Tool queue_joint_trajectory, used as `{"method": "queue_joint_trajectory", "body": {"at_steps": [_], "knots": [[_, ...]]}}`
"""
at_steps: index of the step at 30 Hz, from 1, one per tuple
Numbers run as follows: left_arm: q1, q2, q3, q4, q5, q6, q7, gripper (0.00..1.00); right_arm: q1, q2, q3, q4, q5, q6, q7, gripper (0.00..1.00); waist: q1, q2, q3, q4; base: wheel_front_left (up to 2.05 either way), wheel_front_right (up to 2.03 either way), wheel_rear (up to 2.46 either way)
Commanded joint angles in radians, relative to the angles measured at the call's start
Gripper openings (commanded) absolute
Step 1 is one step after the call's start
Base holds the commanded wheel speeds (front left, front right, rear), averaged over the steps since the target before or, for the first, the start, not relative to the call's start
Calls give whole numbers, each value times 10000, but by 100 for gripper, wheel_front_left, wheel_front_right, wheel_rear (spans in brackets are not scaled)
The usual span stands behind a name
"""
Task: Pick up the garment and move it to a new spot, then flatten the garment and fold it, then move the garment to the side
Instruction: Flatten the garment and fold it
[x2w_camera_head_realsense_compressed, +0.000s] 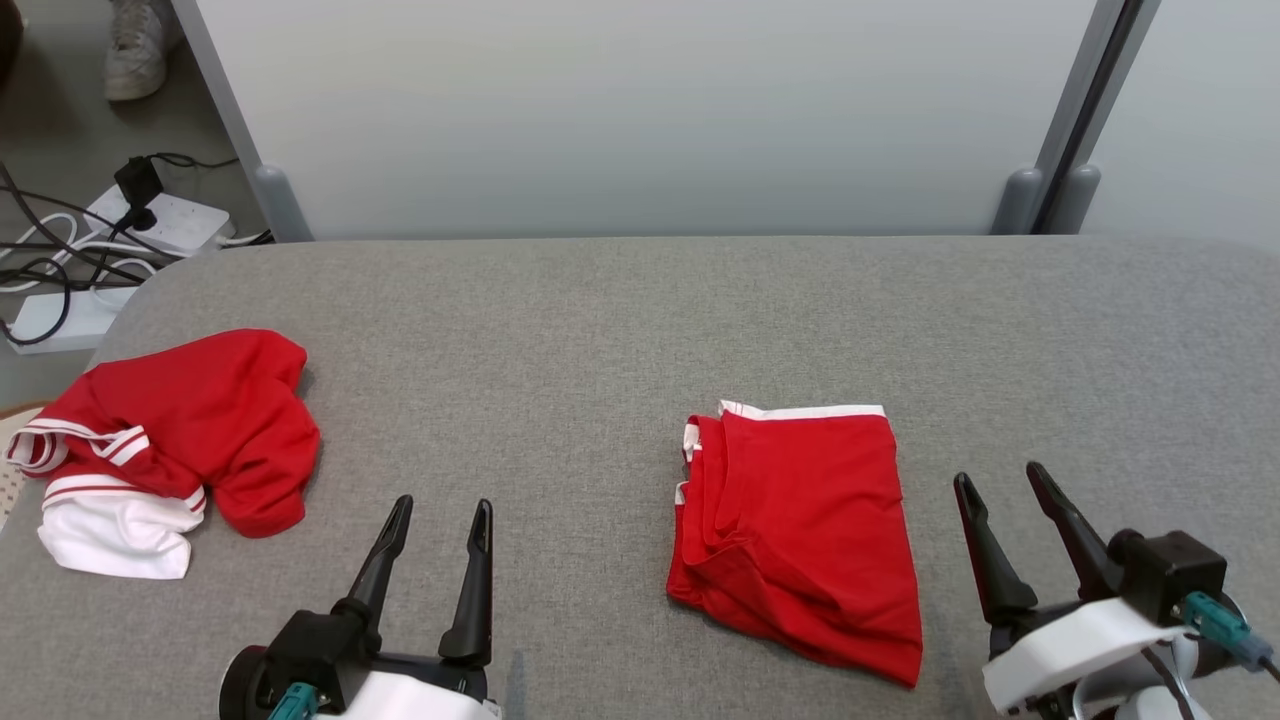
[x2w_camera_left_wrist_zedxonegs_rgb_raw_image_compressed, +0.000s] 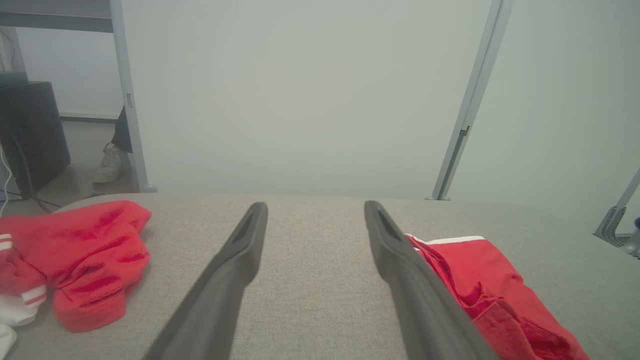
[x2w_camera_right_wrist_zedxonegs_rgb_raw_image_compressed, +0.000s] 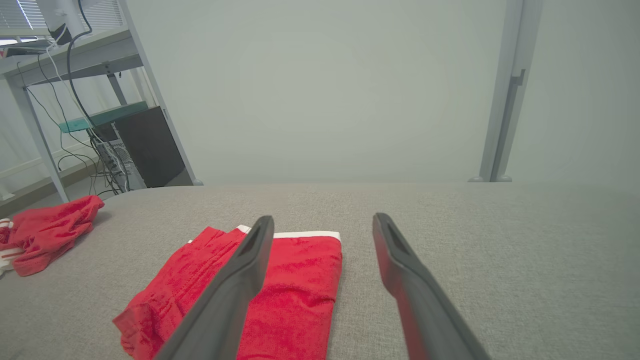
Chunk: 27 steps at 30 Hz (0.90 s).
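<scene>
Finding: the folded red fabric garment with white trim (x2w_camera_head_realsense_compressed: 800, 530) lies flat at 4 o'clock on the grey cloth-covered table (x2w_camera_head_realsense_compressed: 600, 320), apparently finished and set aside. A crumpled red-and-white garment (x2w_camera_head_realsense_compressed: 180, 440) sits heaped at 8 o'clock, probably awaiting handling. My left gripper (x2w_camera_head_realsense_compressed: 443, 503) and right gripper (x2w_camera_head_realsense_compressed: 998, 474) hover low at 7 and 5 o'clock. Both have jaws wide and empty, fingers pointing toward 12.

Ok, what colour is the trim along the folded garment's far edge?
White trim on the red folded garment; head view shows it best.
</scene>
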Motion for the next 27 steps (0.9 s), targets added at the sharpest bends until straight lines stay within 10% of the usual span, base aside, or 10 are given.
{"method": "queue_joint_trajectory", "body": {"at_steps": [1,27], "knots": [[-227,16,369,-316,-71,94,-57,100,29,-66,140,-195,-152,44,-161,100,0,-1,-66,-66,0,0,0],[936,41,741,-449,711,78,-57,100,1924,-16,-543,-1779,-19,44,-244,100,0,-1,-526,27,0,0,0]]}}
